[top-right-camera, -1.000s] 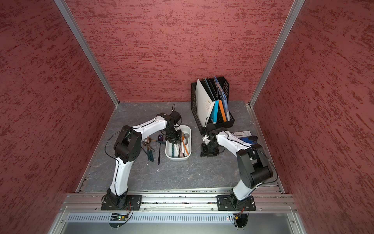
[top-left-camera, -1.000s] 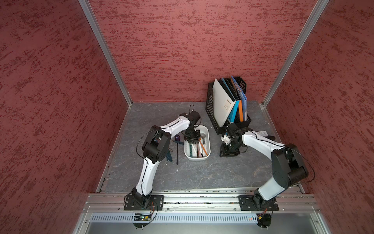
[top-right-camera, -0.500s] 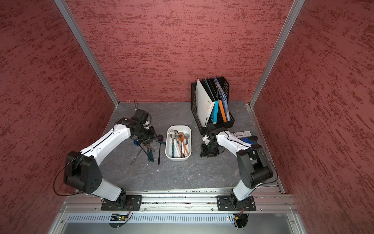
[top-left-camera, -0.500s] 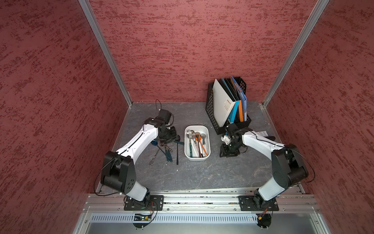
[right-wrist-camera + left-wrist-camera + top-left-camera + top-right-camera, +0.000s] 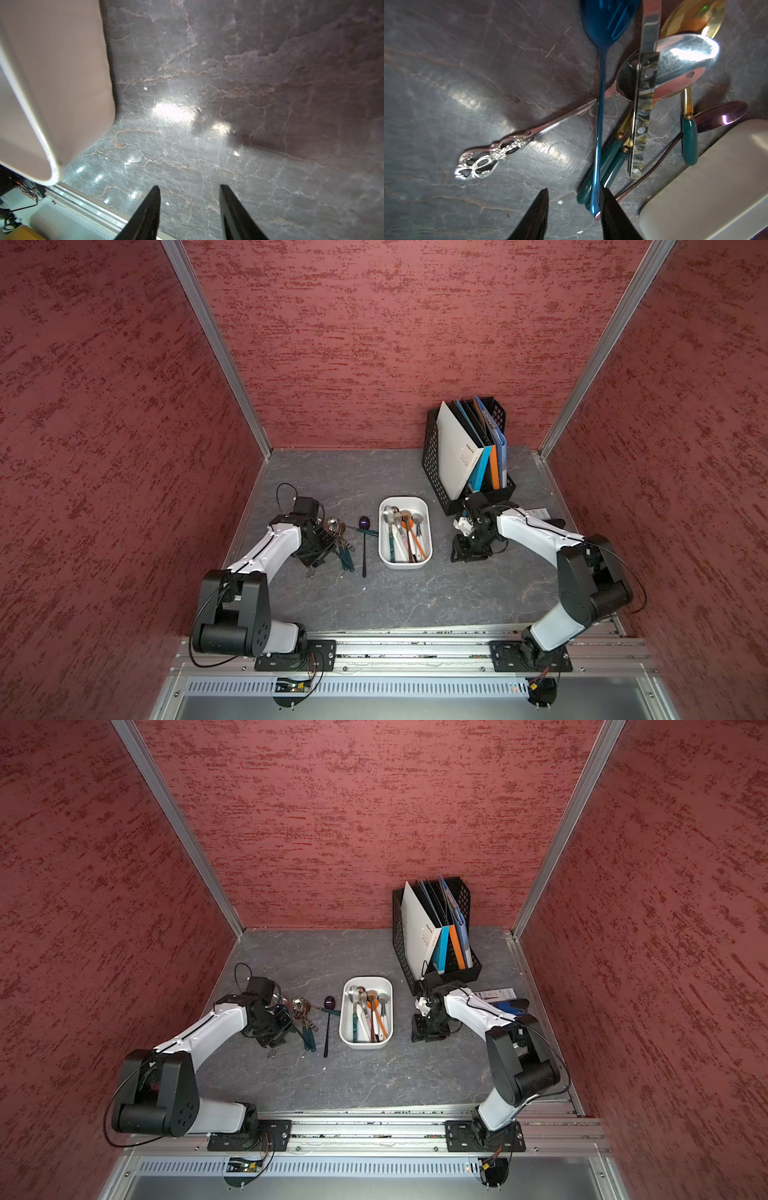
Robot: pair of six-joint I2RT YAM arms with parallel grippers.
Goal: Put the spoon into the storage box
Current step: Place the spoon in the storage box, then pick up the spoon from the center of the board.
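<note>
left gripper (image 5: 575, 189): spread, empty, by loose metal cutlery pile (image 5: 338, 535) | right gripper (image 5: 190, 186): spread, empty, over grey stone-patterned tabletop (image 5: 249, 104) | white rectangular plastic storage box (image 5: 405, 565): holds several spoons (image 5: 395, 522)

Both top views are sharp and evenly, softly lit from above, with wide-angle stretch toward the edges. The wrist views are dimmer and red-tinged, with white glare patches on the table (image 5: 172, 113) and a blown-out highlight on the silver spoon (image 5: 685, 60). The near box (image 5: 52, 83) wall is out of focus.
</note>
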